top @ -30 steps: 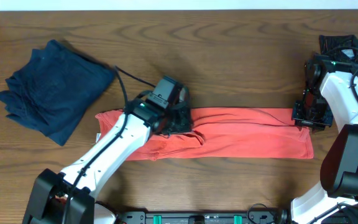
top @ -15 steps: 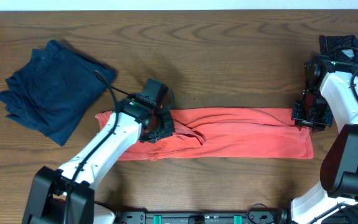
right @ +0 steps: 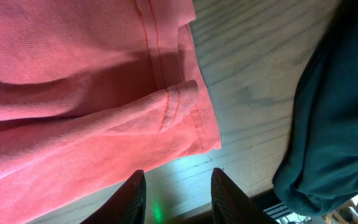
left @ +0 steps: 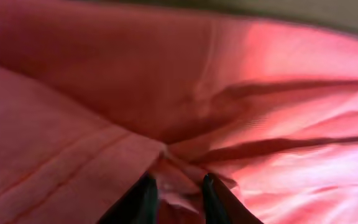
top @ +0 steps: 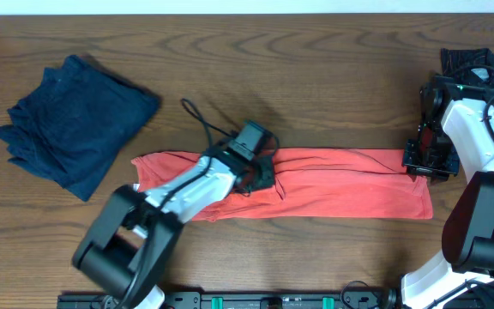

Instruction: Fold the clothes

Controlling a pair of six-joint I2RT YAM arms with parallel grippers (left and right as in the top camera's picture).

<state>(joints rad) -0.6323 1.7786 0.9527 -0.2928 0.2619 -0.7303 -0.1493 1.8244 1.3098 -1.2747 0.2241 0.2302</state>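
Trouble looks likeliest at the left fingers [left: 145, 199], which pinch only a small pucker of the coral-red fabric T-shirt [top: 341, 184] lying as a long strip across the wooden table [top: 316, 77]. A pull could drag one layer and spoil the fold. The right fingers [right: 132, 196] hang spread by its hem corner, gripping nothing.

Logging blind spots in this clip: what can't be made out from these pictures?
Left end effector: overhead, its own wrist covers it; the left wrist view cuts the fingertips at the bottom edge, so a grip on the red shirt is unclear.
Dark garment, far right: cut off by the frame edge in the overhead and right wrist views.
Right end effector: open; it is not touching the shirt.
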